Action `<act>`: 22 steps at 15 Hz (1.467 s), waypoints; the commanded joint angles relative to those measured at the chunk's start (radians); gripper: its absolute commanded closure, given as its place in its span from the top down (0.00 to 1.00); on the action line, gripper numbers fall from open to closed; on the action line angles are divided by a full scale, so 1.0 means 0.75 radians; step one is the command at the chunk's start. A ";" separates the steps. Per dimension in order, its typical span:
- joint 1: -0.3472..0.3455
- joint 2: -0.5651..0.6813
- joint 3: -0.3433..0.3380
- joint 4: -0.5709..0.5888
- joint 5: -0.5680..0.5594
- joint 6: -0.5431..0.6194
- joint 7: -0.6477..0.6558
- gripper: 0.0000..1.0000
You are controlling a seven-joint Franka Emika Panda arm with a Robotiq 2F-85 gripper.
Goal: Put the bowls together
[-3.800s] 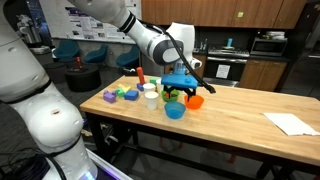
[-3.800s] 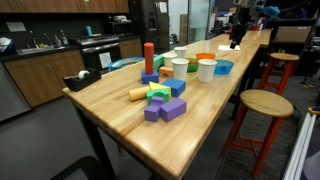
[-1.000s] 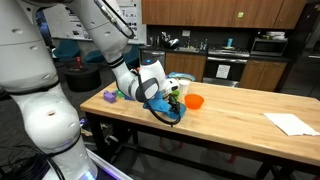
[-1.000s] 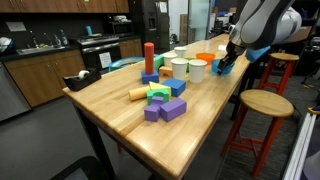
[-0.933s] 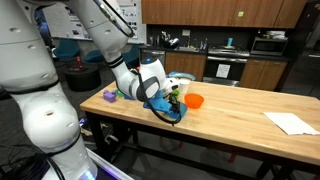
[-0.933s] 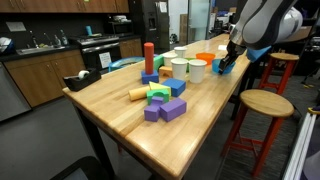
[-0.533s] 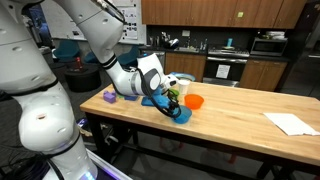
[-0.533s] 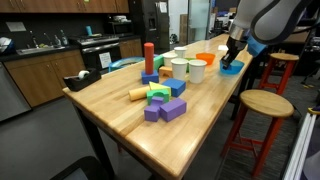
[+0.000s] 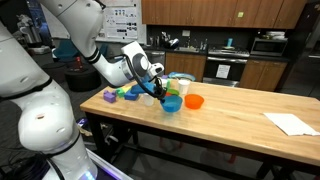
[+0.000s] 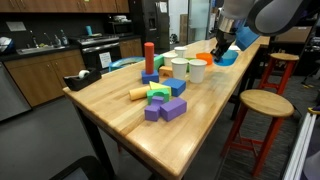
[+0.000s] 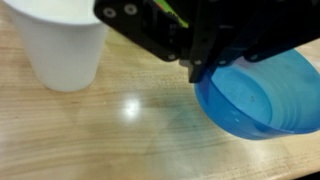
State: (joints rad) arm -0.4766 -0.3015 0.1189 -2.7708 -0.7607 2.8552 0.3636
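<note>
While the blue bowl [image 11: 255, 95] was sitting low by the table's edge half a second ago, it is now hanging higher in both exterior views, and my wrist is riding higher with it. My pincer [image 11: 197, 68] is pinching the bowl's rim between its black fingers; the wrist view is not showing how deep they are reaching. In an exterior view the orange bowl [image 9: 194, 101] is resting on the table [image 9: 240, 115] where it was lying before, with the blue bowl just beside it. The blue bowl is reading as smooth, glossy plastic, round with a thin rim. A white cup [image 11: 62, 45], matte and tapering downward, is standing upright near it. Under both, the table is showing pale wood grain in long strips, lacquered enough to be throwing back a bright spot of light.
</note>
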 commanded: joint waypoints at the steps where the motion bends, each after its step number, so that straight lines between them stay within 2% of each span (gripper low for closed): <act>1: 0.010 -0.095 0.044 0.002 0.001 -0.041 0.047 0.01; 4: 0.060 -0.111 0.025 0.044 0.077 -0.057 -0.014 0.01; 12: 0.116 -0.049 0.059 0.272 0.190 -0.168 0.016 0.01; 14: 0.185 -0.016 0.010 0.342 0.239 -0.226 -0.013 0.01; 16: 0.246 0.019 -0.016 0.413 0.317 -0.328 -0.068 0.01; 22: 0.341 0.066 -0.042 0.650 0.385 -0.781 -0.098 0.01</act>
State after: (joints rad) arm -0.2688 -0.2835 0.1186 -2.3800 -0.5059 2.3954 0.3276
